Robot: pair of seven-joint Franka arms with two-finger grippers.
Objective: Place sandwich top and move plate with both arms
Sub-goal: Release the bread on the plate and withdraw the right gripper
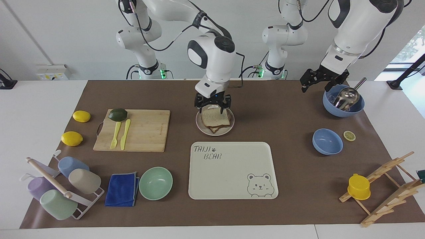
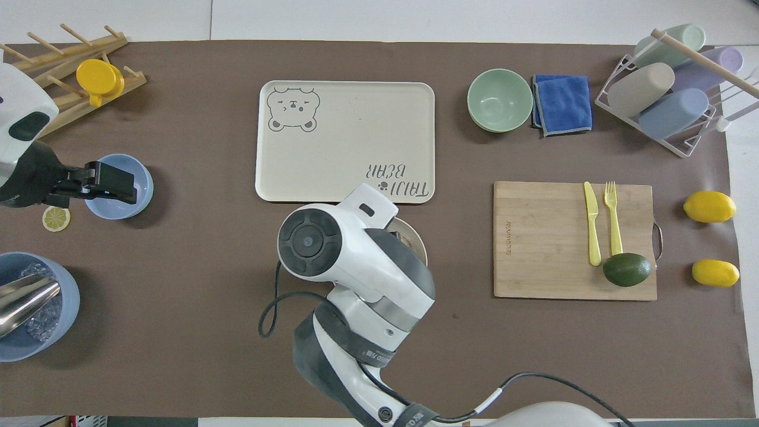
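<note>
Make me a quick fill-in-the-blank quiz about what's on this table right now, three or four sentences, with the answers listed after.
1. The top bread slice lies on the round ____.
2. The right hand hangs over the bread with its fingers ____.
3. The yellow fork and knife lie on the wooden ____.
4. The left hand, waiting, is near the blue bowls, one of which holds a metal ____.

Answers: plate; open; cutting board; scoop
</note>
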